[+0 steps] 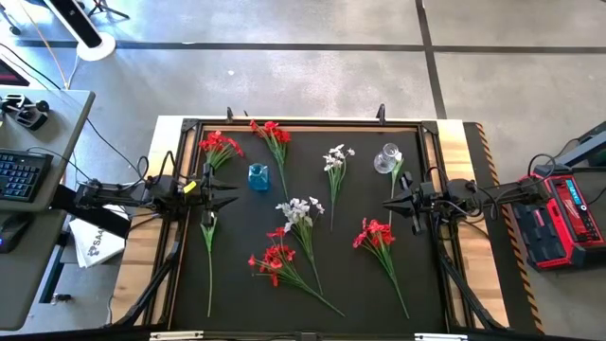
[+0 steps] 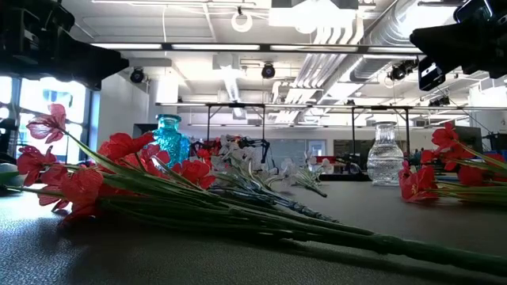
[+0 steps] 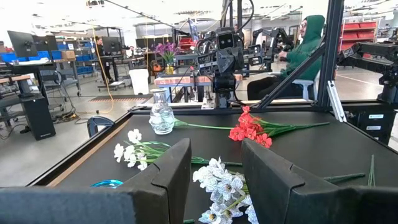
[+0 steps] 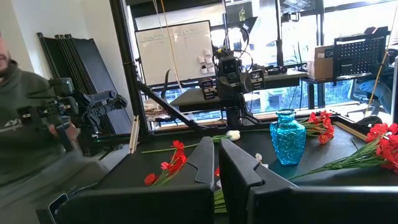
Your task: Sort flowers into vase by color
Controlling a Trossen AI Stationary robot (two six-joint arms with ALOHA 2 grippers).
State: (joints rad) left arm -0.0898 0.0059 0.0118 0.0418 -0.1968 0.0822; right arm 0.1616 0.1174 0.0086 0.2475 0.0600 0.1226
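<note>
1. Left claw (image 1: 230, 196) hangs released, gripping nothing, just beside the blue vase (image 1: 258, 177).
2. Right claw (image 1: 389, 202) is clenched, empty.
3. Flowers (image 1: 301, 216) lie scattered on the surface (image 1: 360, 275) between both claws.

Red flowers (image 2: 119, 178) lying foreground; blue vase (image 2: 169, 139), clear vase (image 2: 386, 153) upright behind.

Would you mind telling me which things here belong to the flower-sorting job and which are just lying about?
Job:
red flowers
white flowers
blue vase
clear vase

Lying about:
keyboard
red case
</note>
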